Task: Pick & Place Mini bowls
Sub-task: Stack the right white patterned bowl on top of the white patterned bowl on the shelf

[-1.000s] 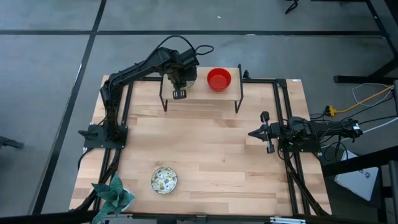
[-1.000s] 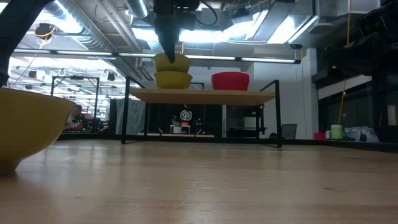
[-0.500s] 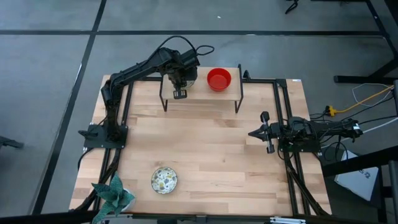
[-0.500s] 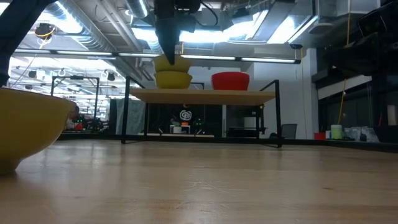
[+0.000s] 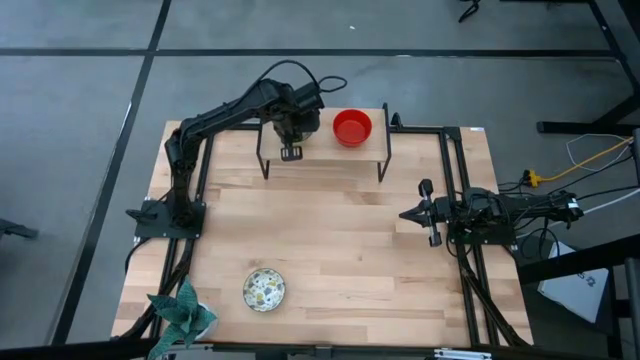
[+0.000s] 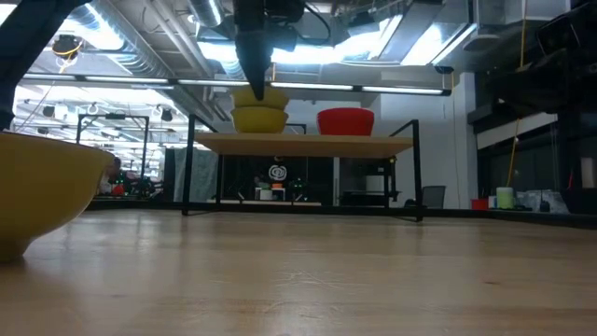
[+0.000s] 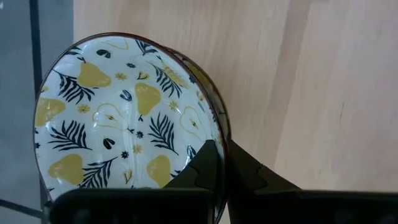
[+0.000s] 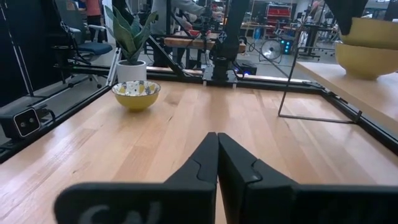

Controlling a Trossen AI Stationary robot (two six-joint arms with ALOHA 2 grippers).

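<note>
My left gripper (image 5: 291,150) is over the left part of the raised wooden shelf (image 5: 330,152) at the table's far side, shut on a mini bowl (image 7: 124,118), white inside with yellow pears and black leaves. In the low view this yellow-sided bowl (image 6: 261,95) sits in a second yellow bowl (image 6: 259,119) standing on the shelf. A plain red bowl (image 5: 352,127) stands on the shelf to their right. Another patterned bowl (image 5: 264,289) rests on the table near its near edge. My right gripper (image 5: 405,214) waits shut at the table's right side. My left gripper pinches the patterned bowl's rim (image 7: 217,127), one finger (image 7: 204,163) inside the bowl and one (image 7: 250,173) outside. The fingers come from above, pointing down (image 6: 255,70). The bowl's underside rests in the lower yellow bowl, about level.
The shelf stands on thin black legs (image 5: 265,165) with open space under it. A teal-green leafy plant in a white pot (image 5: 182,310) stands at the near left corner. Black frame rails (image 5: 455,170) run along the table's right side. Bare wood lies between the shelf and the near bowl.
My left gripper has moved down and a little toward the table's right, still shut on the bowl. The held bowl has sunk lower into the yellow bowl beneath it, so less of its side shows above that bowl's rim.
</note>
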